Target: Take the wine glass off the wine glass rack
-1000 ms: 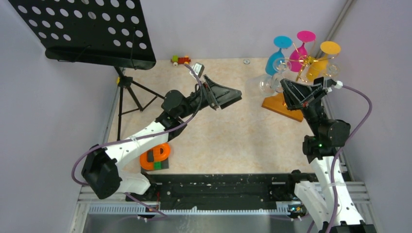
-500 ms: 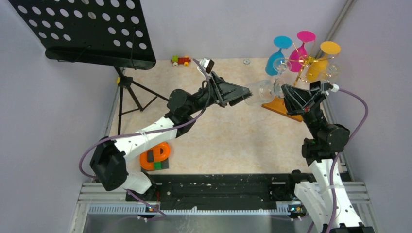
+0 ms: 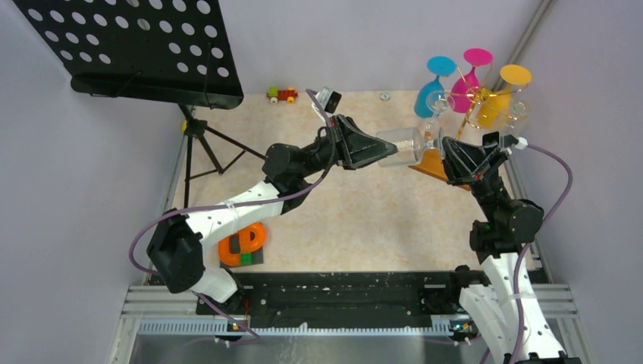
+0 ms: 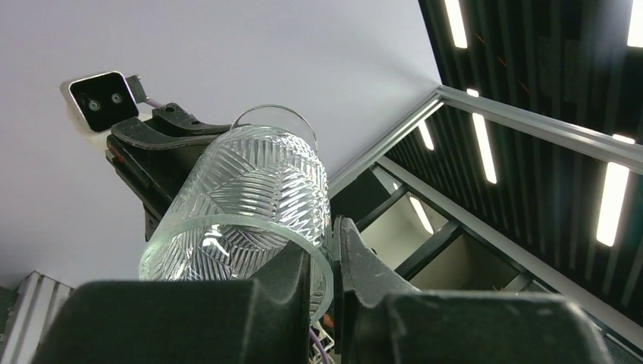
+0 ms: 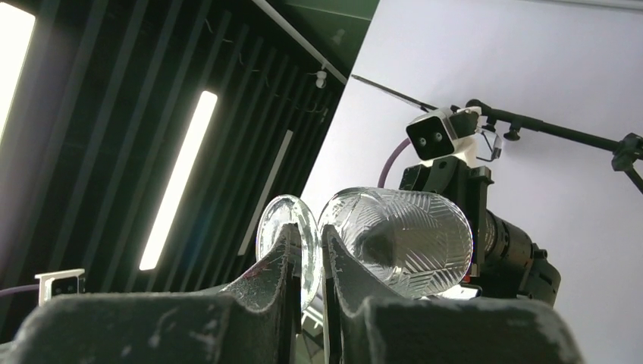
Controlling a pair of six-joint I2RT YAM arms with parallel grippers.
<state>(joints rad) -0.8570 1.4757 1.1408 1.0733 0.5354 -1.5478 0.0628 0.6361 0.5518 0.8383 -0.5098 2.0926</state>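
Top external view: the clear glass (image 3: pixel 406 144) is already off the rack (image 3: pixel 476 98). It lies on its side in the air just left of the rack's pole, above the near-left edge of the wooden base (image 3: pixel 434 163) and the table (image 3: pixel 364 220), touching neither. Its mouth points left and its foot right.

The left gripper (image 3: pixel 377 146) holds the mouth end. In the left wrist view its fingers (image 4: pixel 356 265) stand narrow, pinching the rim (image 4: pixel 235 227) with the glass wall between them. The right gripper (image 3: pixel 443 145) holds the other end, and in the right wrist view its fingers (image 5: pixel 337 258) are closed on the foot (image 5: pixel 292 220).

I judge the lift-off itself done. What seems left is for one arm to let go and for the glass to be carried clear of the rack and set down. With both arms clamped on thin glass, any pull against each other could crack it.

The bowl (image 5: pixel 402 235) looks empty, with only its cut pattern showing through. Three coloured glasses, blue (image 3: pixel 436 76), pink (image 3: pixel 474 64) and yellow (image 3: pixel 512 80), are on the rack's far side. I cannot tell whether they hold anything.
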